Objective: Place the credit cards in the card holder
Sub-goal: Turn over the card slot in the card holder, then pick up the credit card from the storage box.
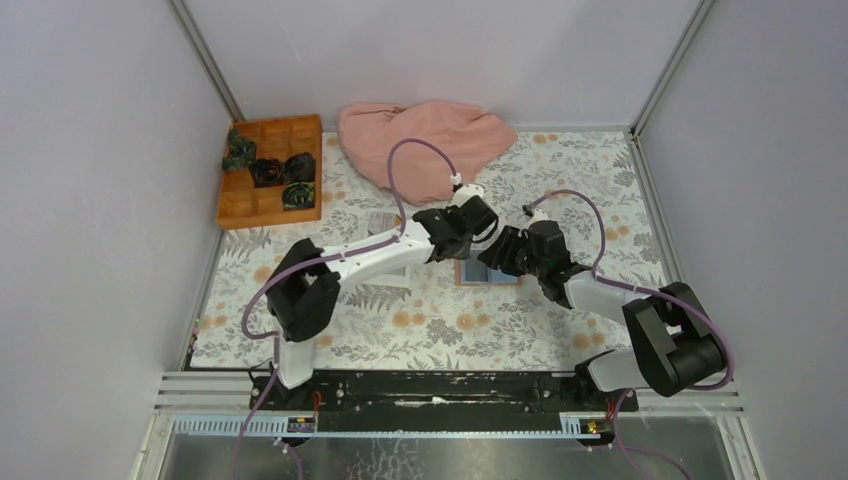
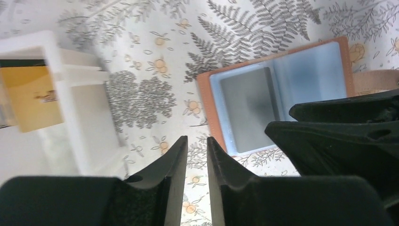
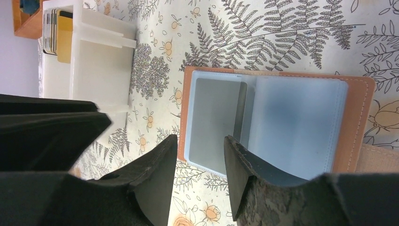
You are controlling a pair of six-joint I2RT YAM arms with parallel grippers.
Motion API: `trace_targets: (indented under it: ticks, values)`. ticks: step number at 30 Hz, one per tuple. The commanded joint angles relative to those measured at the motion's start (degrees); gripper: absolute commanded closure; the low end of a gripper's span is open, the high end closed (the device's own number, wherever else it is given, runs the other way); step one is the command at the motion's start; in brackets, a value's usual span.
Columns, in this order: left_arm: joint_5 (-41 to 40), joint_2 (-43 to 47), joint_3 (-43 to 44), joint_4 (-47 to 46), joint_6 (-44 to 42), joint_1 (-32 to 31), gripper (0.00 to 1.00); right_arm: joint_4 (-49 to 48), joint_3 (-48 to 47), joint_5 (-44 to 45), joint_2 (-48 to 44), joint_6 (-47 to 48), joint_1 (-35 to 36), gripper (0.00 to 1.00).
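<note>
The card holder (image 3: 296, 117) lies open on the flowered cloth, brown leather outside and clear pockets inside. A grey credit card (image 3: 214, 113) sits in its left pocket, also in the left wrist view as the grey card (image 2: 247, 106) inside the holder (image 2: 308, 70). My right gripper (image 3: 200, 141) hangs open over the holder's near left corner, empty. My left gripper (image 2: 196, 143) stands slightly open beside the holder with only cloth showing in the narrow gap. From above, both grippers (image 1: 478, 222) (image 1: 508, 250) crowd over the holder (image 1: 482, 275).
A white tray (image 3: 101, 56) to the left holds several upright cards, a yellow one (image 2: 30, 96) in front. An orange wooden box (image 1: 270, 170) with dark bundles stands at the back left. A pink cloth (image 1: 425, 140) lies heaped at the back.
</note>
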State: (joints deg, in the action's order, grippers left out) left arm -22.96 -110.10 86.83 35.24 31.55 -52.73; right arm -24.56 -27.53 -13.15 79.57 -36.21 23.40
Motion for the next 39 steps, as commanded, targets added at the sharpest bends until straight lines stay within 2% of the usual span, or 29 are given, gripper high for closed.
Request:
trace_targets:
  ticks: [1,11,15,18,22,39]
  values:
    - [-8.26,5.23,1.68,4.60,-0.48,1.12,0.69,-0.84,-2.45,-0.85,-0.07,1.47,0.64,0.51]
    - [-11.27,9.90,-1.09,7.79,-0.64,9.45,0.57,-0.59,-2.71,-1.49,-1.47,1.84,0.76,0.52]
    - [-11.50,8.70,-0.98,8.10,-1.20,11.66,0.51,-0.58,-2.77,-1.77,-1.93,1.80,0.82,0.52]
    - [-12.01,7.01,-0.06,8.38,-2.18,12.33,0.42,-0.27,-2.88,-1.79,-2.50,2.06,0.95,0.51]
    - [-13.14,4.58,1.29,9.58,-3.01,12.60,0.36,0.03,-2.98,-1.64,-3.09,2.57,0.94,0.51]
    - [-16.00,-0.51,0.80,9.79,-3.03,14.69,0.37,1.35,-3.40,-0.21,-4.32,4.21,0.94,0.51]
